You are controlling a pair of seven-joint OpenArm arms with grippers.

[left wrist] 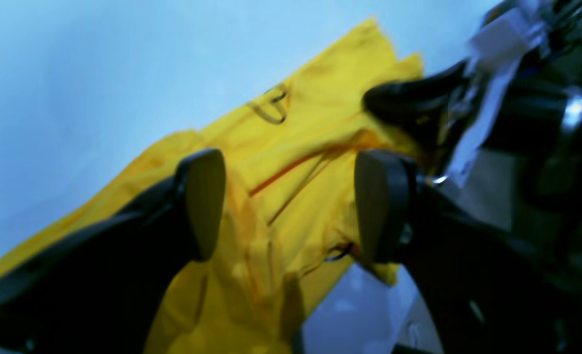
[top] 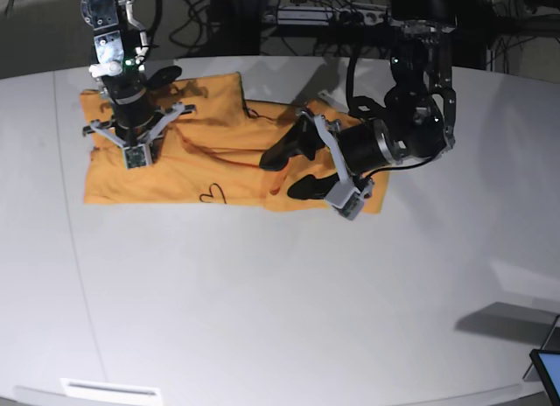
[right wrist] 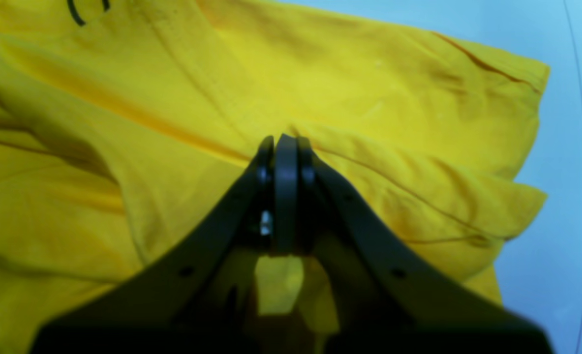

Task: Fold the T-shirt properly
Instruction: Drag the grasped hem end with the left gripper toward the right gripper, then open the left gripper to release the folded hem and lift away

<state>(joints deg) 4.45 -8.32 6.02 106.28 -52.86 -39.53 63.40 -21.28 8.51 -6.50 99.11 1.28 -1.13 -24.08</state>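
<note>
Clearly the fold is only partly made. The plain orange-yellow short-sleeved cotton T-shirt [top: 175, 152] lies on the pale grey round-edged bench [top: 262, 301], toward its far side, as a wide, low, uneven band, not a neat packet. In the base view its body sits fairly flat on that view's left, with a small dark heart-shaped line mark near the front edge, while the end on that view's right is bunched and rumpled under the left arm.

The left gripper [left wrist: 291, 204] hangs over that rumpled end with its jaws standing wide apart and nothing between them; cloth shows in the gap, but the pads do not pinch it. I judge a fold or a release has just been made at that end, yet the layers there lie crooked, with seams and a sleeve edge sticking out.

The right gripper [right wrist: 286, 147] points down onto the shirt at the other end, its jaws pressed fully together. The right wrist view shows the tips at a ridge of cloth; whether a thin layer is nipped between them I cannot tell.

Left to do, by my reckoning: smooth the bunched end, square the edges, and bring the long band over on itself once or twice to a compact rectangle.
</note>
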